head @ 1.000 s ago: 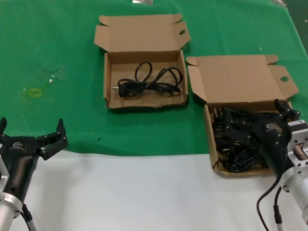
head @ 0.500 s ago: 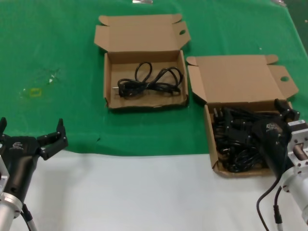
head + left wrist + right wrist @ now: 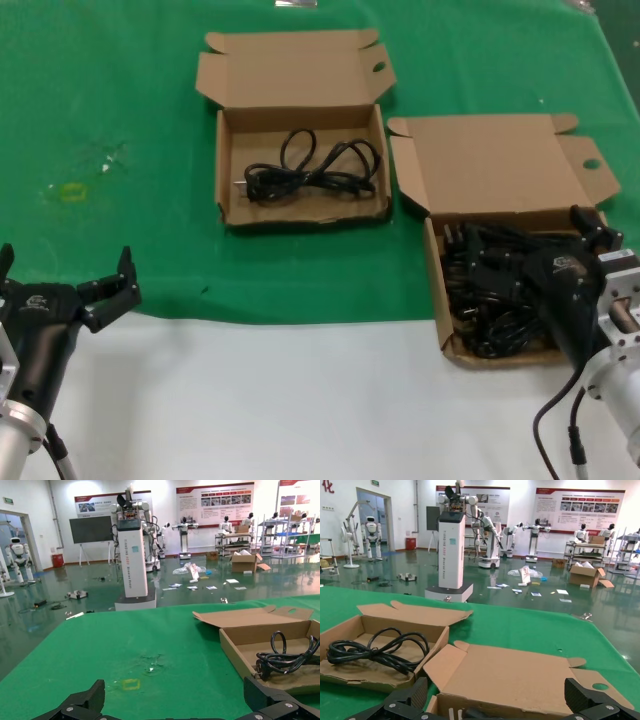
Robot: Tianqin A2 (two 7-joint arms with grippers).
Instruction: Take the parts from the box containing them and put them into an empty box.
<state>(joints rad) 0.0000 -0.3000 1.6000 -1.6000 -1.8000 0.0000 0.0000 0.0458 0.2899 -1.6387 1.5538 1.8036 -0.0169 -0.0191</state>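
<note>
The box holding the parts [image 3: 437, 290] stands at the right, lid flap open, with a pile of black power cables [image 3: 490, 295] inside. My right gripper [image 3: 535, 250] is open low over this pile, holding nothing; in the right wrist view [image 3: 495, 712] its lid [image 3: 520, 672] lies just beyond the fingers. The other box [image 3: 222, 165], at the far middle, holds one coiled black cable [image 3: 310, 168], which also shows in the right wrist view [image 3: 375, 650] and the left wrist view [image 3: 285, 657]. My left gripper [image 3: 65, 275] is open and empty at the near left.
The boxes stand on a green mat [image 3: 120, 120] with a small yellow mark [image 3: 72, 191]. A white table strip [image 3: 300, 400] runs along the front. A workshop with other robots lies beyond the table's far edge.
</note>
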